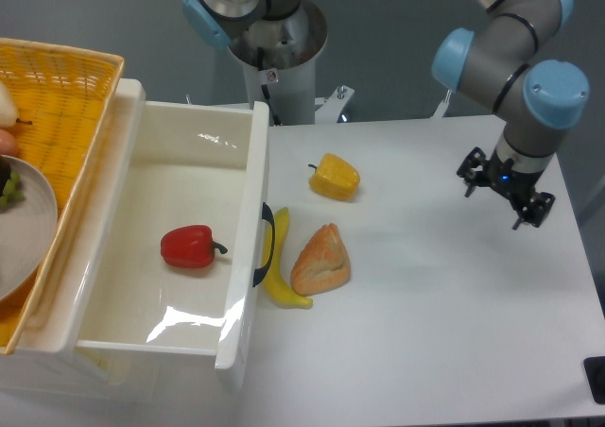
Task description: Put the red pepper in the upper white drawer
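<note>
- From the fixed camera I see one red pepper (192, 247), glossy and lumpy with a short dark stem pointing right, lying on the floor of the upper white drawer (104, 227), roughly at its middle and clear of all four walls.
- The drawer is pulled open: smooth shiny white plastic, rectangular, deep-walled, with glare patches on the floor and one dark curved handle (264, 246) on its front wall.
- My pincer (506, 190) hangs over the right side of the table (444, 314), well apart from the drawer and from all the food; its two dark fingers are spread with nothing between them, so it is released and empty.
- The arm above it has grey tube segments and light blue joint caps; a small blue light glows at the wrist.
- On the matte white table I count three loose items: one yellow pepper (335, 177), waxy and blocky; one banana (283, 266), curved, lying just beside the handle; one bread piece (321, 260), tan, crusty and wedge-shaped, touching the banana.
- Left of the drawer sits one yellow wicker basket (61, 87) of woven texture, holding a grey plate (28, 229) cut off by the frame edge.
- The arm's base pedestal (280, 73) carries a small red-and-white sticker; I cannot read it.
</note>
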You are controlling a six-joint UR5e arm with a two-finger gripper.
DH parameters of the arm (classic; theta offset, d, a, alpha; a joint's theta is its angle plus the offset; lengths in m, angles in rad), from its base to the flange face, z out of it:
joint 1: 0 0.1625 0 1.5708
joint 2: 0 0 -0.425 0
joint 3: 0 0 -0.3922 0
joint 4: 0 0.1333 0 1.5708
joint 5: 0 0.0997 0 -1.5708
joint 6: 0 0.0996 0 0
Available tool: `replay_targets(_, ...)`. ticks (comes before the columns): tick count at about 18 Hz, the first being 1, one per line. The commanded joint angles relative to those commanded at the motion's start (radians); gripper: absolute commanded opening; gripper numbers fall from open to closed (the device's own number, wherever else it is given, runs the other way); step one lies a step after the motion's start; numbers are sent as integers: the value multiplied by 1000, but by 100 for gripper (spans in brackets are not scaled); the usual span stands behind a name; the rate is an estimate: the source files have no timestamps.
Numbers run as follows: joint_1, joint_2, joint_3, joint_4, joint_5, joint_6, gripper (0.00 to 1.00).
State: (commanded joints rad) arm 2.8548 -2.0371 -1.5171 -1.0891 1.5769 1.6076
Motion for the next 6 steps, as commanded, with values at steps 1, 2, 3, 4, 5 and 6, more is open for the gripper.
replay_targets(1, -2, -2, 2, 2, 0, 5, 100)
replay_targets(2, -6, -5, 2, 3, 2, 14, 100)
replay_targets(3, -12, -9, 2, 2, 3, 14, 100)
replay_targets(4, -14, -11, 2, 2, 3, 14, 100)
replay_targets(5, -14, -11, 0, 0, 3, 12, 100)
replay_targets(6, -14, -12, 0, 0, 3, 14, 100)
